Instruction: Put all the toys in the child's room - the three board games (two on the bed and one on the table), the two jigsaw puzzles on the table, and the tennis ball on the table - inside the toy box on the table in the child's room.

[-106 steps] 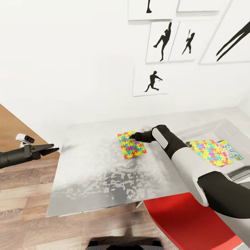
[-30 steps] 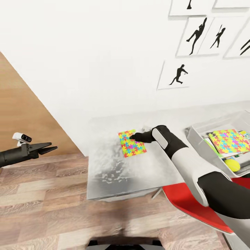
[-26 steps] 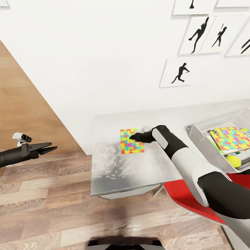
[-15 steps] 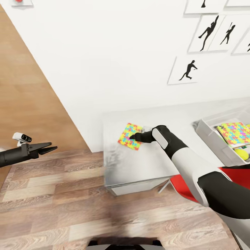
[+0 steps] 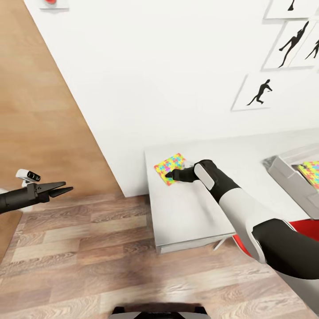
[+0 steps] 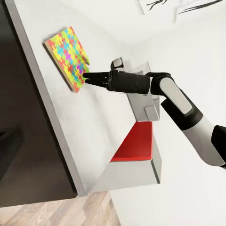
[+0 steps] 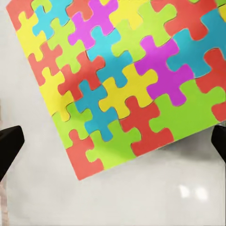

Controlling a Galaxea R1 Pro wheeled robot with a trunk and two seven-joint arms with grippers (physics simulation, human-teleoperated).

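Observation:
One jigsaw puzzle (image 5: 169, 167) lies flat on the pale table (image 5: 190, 208), near its far left corner. My right gripper (image 5: 170, 176) hovers at the puzzle's near edge. In the right wrist view its fingers stand wide apart at both sides of the puzzle (image 7: 117, 70), gripper (image 7: 113, 143) open and holding nothing. The left wrist view shows that gripper (image 6: 86, 76) tip at the puzzle (image 6: 66, 52) edge. The grey toy box (image 5: 288, 175) sits at the right edge with another puzzle (image 5: 311, 170) inside. My left gripper (image 5: 65, 189) hangs open over the floor, far left of the table.
A red chair (image 5: 305, 225) stands at the table's near right side, under my right arm. White wall with silhouette pictures (image 5: 261, 92) runs behind the table. A brown wall panel (image 5: 40, 110) and wooden floor (image 5: 88, 257) lie to the left. A red knob (image 5: 52, 1) sits high on the wall.
The whole view has swung left, so table and toy box slid right in the picture. The puzzle stayed at my right gripper tip, turned, and now lies nearer the table's left corner.

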